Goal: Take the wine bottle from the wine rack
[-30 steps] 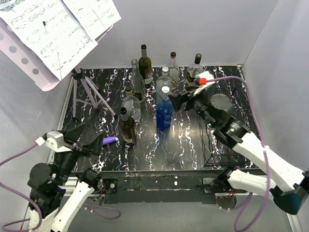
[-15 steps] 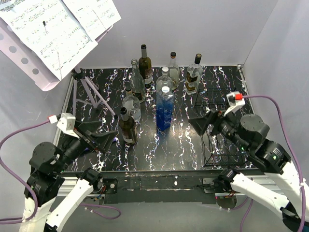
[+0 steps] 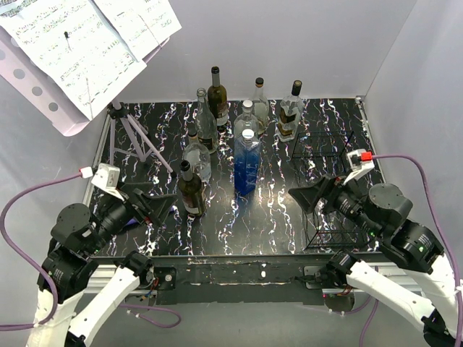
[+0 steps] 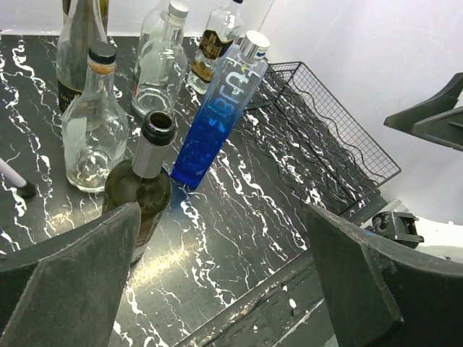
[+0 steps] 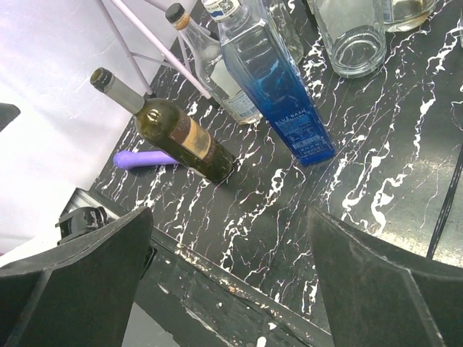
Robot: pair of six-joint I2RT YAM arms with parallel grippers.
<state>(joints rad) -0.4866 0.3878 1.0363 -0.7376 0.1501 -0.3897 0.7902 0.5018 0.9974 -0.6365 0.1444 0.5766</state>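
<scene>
**Both grippers spread wide, wine bottle upright on the table, rack off to the right**

From my seat I can read almost no lettering. The blue bottle (image 4: 215,116) carries large pale letters down its side that I cannot make out, and the small white print on its other face is too fine to read. The wine bottle (image 3: 191,189), dark green glass with a tan-brown label, shows no legible words. It stands upright on the table (image 3: 275,217), near the front left and well apart from the wine rack (image 4: 329,141), which sits at the table's right side. A back-row bottle (image 3: 290,112) has a tan and black label, also unreadable. The sheet music (image 3: 79,43) on the purple music stand (image 3: 134,137) shows printed staves, too small to follow.

The tabletop is black with white marble-like veins, closed in by plain pale walls. A small purple object (image 5: 141,160) lies near the wine bottle.

The left gripper (image 4: 223,210) and the right gripper (image 5: 230,213) both hang above the front edge, jaws spread wide and holding nothing.
</scene>
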